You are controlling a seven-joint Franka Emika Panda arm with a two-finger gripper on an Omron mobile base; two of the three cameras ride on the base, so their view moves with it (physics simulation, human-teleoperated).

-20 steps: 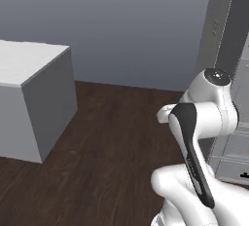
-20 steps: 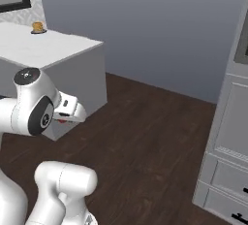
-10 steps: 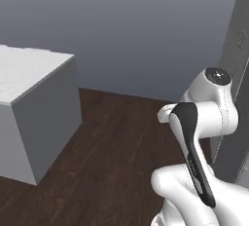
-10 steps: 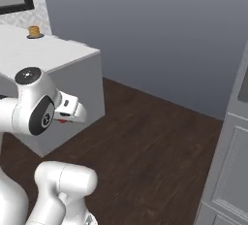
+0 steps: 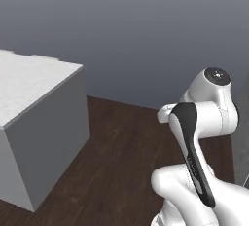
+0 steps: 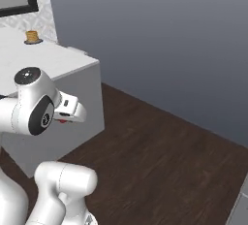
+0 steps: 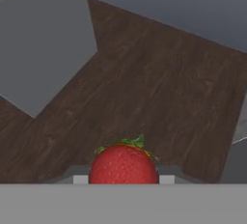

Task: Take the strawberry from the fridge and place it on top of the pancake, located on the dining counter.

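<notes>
Pinching the strawberry (image 7: 123,164) between its jaws, the gripper (image 7: 123,179) holds the fruit at the bottom of the hand view, green leaves up; the lower half of the fruit is hidden behind the grey band across the bottom, and both finger tips can be seen against its sides. In the right base view the gripper (image 6: 72,115) juts from the folded white arm with only a sliver of red under it, the fruit otherwise hidden. The arm is tucked close to its base, elbow high and the hand held level over the floor (nothing near it on any side). Below and ahead lies a wide stretch of bare dark wood floor (image 7: 159,78). Off to the left stands the dining counter (image 6: 58,64), its square corner facing the open floor, its far end cut off. Farthest back on its top sits the pancake (image 6: 32,37), small but plain to see, its plate dark.
</notes>
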